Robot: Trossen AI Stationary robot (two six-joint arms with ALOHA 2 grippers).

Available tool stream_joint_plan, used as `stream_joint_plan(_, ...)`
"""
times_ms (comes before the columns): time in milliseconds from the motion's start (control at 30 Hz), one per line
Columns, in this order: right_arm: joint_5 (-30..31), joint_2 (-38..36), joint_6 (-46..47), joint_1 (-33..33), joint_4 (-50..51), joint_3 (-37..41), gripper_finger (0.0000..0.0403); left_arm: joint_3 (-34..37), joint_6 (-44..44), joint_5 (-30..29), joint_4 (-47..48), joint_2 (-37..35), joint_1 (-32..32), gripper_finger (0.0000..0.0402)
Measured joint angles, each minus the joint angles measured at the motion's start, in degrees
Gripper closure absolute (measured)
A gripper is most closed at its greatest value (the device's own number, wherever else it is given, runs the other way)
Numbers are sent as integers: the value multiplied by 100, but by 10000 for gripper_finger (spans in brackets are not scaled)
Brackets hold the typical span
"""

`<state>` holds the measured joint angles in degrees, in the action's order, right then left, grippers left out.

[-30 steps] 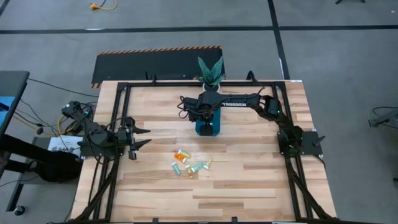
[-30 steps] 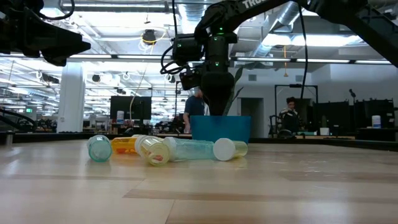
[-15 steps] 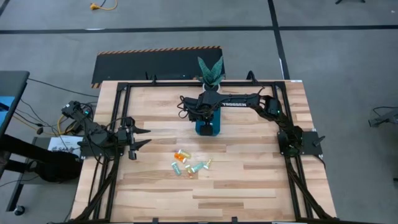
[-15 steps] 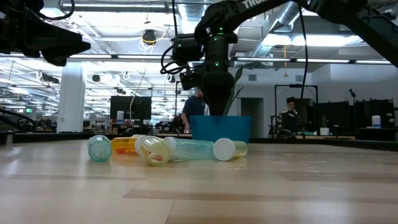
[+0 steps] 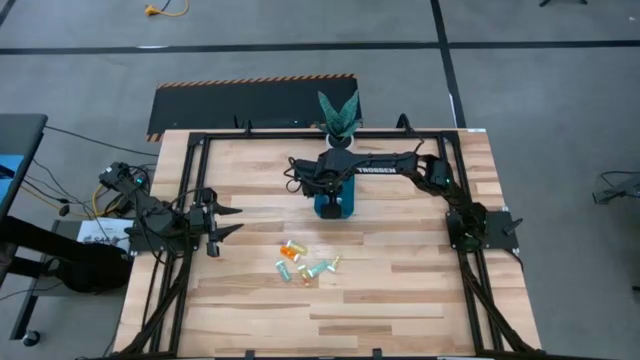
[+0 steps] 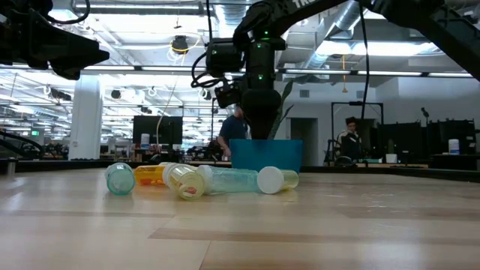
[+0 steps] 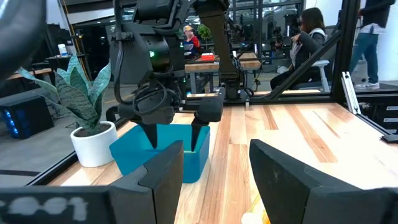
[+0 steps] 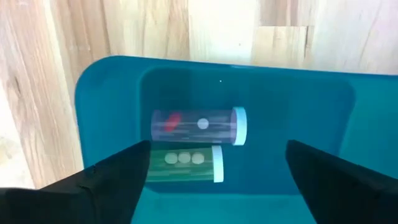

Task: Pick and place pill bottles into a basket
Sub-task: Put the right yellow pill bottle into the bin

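While our right gripper hangs spread over the smooth teal basket, two translucent cylinder bottles lie inside; left gripper, partly spread, waits at nine o'clock.

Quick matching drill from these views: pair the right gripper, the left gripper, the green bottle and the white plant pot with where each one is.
Things:
1. right gripper
2. left gripper
3. green bottle
4. white plant pot

Places:
A. lying in the basket next to a purple bottle
B. parked at the table's left side, away from the loose bottles
C. open, over the basket
D. standing on the table beside the basket

Pairs: 1-C, 2-B, 3-A, 4-D
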<state>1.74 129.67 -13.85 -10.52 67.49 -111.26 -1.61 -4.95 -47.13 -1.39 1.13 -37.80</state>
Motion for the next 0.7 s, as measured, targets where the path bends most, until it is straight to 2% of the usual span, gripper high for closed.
stream_joint_plan(200,-11,0,-9,0,-7,0,4,0,0,0,0,0,-2,226)
stream_joint_plan(533,-13,-4,-13,1,19,0,14,0,0,0,2,0,0,226)
stream_joint_plan(700,-6,-37,93,0,467,-230,14,0,0,0,0,-2,-2,226)
